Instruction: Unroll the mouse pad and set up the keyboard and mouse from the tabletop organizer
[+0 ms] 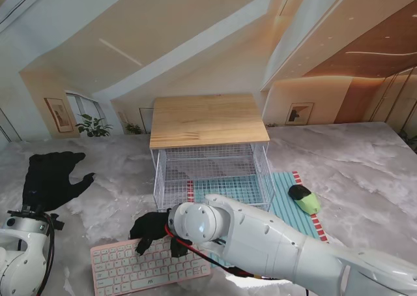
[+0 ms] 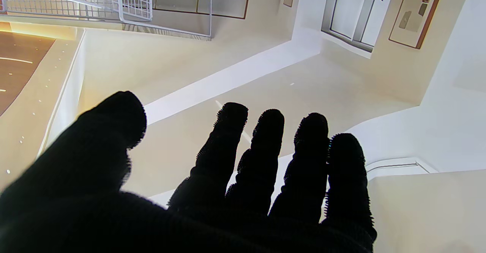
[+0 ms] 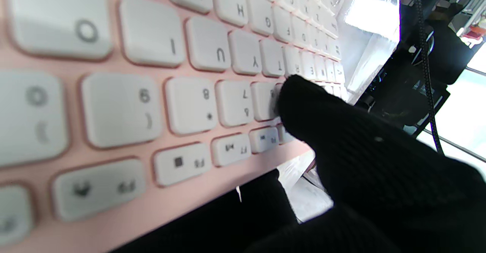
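Our right hand point(image 1: 155, 229), gloved in black knit, grips the far edge of the keyboard point(image 1: 146, 265), a flat pink slab with rounded white keys; in the right wrist view the thumb point(image 3: 315, 112) presses on the key face while other fingers point(image 3: 262, 196) curl beneath the rim. The keyboard lies on the grey marbled worktop point(image 1: 365, 172), nearer to us than the organizer point(image 1: 210, 158), a white wire-mesh cage under a pale wooden top. The mouse pad point(image 1: 287, 201) lies unrolled, flat and teal with a red-and-white border, running under the organizer. The rounded green and black mouse point(image 1: 304, 198) sits on it. Our left hand point(image 1: 55, 178) rests apart at the left, fingers point(image 2: 265, 150) spread, holding nothing.
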### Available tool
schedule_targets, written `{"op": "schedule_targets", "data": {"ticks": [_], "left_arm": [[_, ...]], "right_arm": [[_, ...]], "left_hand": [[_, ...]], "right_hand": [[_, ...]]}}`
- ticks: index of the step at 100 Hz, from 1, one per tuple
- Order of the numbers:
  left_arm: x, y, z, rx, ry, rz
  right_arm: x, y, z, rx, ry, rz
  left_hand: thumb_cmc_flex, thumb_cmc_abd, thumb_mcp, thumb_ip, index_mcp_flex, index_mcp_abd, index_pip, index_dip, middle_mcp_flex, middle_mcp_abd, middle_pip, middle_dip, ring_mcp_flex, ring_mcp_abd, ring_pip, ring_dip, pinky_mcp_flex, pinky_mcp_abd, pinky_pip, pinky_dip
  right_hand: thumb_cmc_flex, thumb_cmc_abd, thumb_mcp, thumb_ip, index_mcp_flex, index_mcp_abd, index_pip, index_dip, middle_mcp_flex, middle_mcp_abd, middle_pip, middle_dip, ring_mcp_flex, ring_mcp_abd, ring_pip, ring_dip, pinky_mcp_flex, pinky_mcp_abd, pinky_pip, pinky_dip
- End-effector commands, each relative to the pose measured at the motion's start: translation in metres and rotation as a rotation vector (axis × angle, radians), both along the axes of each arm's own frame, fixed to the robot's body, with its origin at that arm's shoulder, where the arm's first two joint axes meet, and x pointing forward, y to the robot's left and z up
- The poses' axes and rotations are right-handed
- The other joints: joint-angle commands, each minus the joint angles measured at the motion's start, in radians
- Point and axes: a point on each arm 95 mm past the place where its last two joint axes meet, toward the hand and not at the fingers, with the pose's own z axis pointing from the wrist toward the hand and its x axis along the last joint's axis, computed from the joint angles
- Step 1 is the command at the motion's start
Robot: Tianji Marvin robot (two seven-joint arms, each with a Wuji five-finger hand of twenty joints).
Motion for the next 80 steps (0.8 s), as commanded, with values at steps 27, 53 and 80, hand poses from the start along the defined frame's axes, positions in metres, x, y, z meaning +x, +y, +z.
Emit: {"op": "schedule_targets", "data": {"ticks": [27, 53, 80], "left_arm": [[0.002, -0.004, 0.000, -0.002, 0.017, -0.014], [0.003, -0.005, 0.000, -0.001, 0.017, -0.016], [0.005, -0.006, 0.001, -0.002, 0.017, -0.020]], "right_arm": [[-0.007, -0.006, -0.006, 0.039, 0.043, -0.040], [-0.011, -0.007, -0.003, 0.104, 0.037, -0.087], [-0.016, -0.008, 0.001, 0.160, 0.007, -0.121]], "left_hand": [[-0.007, 0.004, 0.019, -0.019, -0.006, 0.009, -0.013, -0.010, -0.027, -0.014, -0.008, -0.008, -0.039, -0.015, -0.011, -0.004, -0.021, -0.024, -0.014, -0.008], [-0.008, 0.004, 0.019, -0.019, -0.006, 0.008, -0.014, -0.010, -0.027, -0.015, -0.009, -0.008, -0.039, -0.015, -0.011, -0.005, -0.021, -0.024, -0.014, -0.008], [-0.008, 0.004, 0.019, -0.019, -0.007, 0.009, -0.014, -0.010, -0.027, -0.015, -0.009, -0.008, -0.040, -0.016, -0.012, -0.005, -0.021, -0.025, -0.015, -0.009]], "right_hand": [[-0.174, 0.053, -0.097, 0.029, 0.009, -0.002, -0.074, 0.011, -0.045, 0.005, -0.070, -0.032, -0.077, 0.077, -0.108, -0.042, -0.097, 0.075, -0.069, -0.077], [-0.225, 0.093, -0.159, 0.039, -0.003, 0.011, -0.114, -0.010, -0.061, 0.007, -0.106, -0.045, -0.124, 0.096, -0.172, -0.064, -0.184, 0.106, -0.126, -0.131], [-0.234, 0.098, -0.172, 0.045, 0.001, 0.012, -0.135, -0.026, -0.068, -0.007, -0.129, -0.054, -0.168, 0.095, -0.226, -0.084, -0.262, 0.117, -0.182, -0.158]]}}
